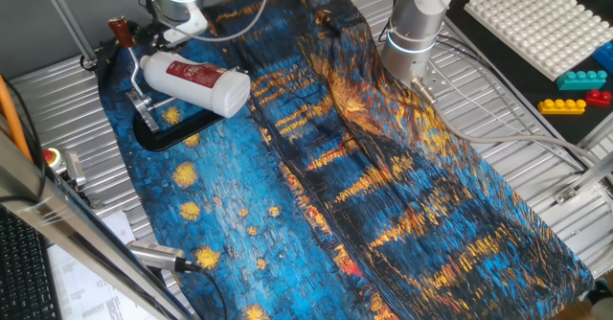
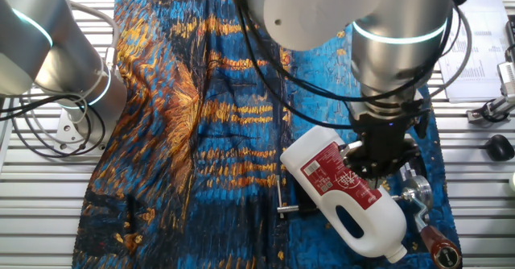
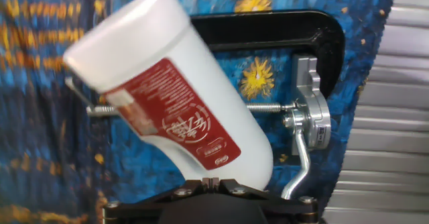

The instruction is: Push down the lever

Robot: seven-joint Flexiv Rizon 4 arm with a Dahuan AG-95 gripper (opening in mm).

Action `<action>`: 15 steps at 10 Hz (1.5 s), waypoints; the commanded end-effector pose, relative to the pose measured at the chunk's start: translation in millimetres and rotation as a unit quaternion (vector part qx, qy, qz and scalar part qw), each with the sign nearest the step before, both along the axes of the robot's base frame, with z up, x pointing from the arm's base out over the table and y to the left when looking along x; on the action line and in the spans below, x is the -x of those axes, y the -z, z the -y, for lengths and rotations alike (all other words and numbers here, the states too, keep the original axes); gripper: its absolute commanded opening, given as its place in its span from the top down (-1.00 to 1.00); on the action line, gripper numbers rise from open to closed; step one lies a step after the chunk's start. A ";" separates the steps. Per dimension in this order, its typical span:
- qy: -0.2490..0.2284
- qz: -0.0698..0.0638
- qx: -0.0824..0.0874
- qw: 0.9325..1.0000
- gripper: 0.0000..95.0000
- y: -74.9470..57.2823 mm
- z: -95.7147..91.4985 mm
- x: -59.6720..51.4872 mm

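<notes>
Thin silver metal lever (image 3: 303,167) with red-brown plastic tip (image 2: 439,243), part of a black C-shaped clamp (image 3: 315,33), lies at the right edge of the blue-and-orange painted cloth (image 1: 383,195), just right of the white plastic bottle (image 3: 181,96) (red label). Two-finger gripper (image 2: 385,160) hovers above; fingers closed

Lever (image 3: 303,165): thin silver metal bar, slightly curved, joined to the silver pivot block on the black C-shaped clamp. Red-brown plastic tip visible in both fixed views (image 2: 438,243) (image 1: 119,28). Bar stands raised, angled away from the clamp frame, at the blue cloth's edge.
</notes>
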State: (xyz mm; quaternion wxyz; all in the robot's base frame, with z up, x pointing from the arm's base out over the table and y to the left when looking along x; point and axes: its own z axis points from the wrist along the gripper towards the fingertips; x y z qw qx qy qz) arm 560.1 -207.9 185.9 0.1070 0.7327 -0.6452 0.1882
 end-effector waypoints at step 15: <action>-0.094 0.003 0.026 0.995 0.60 7.3 21.4 -72.9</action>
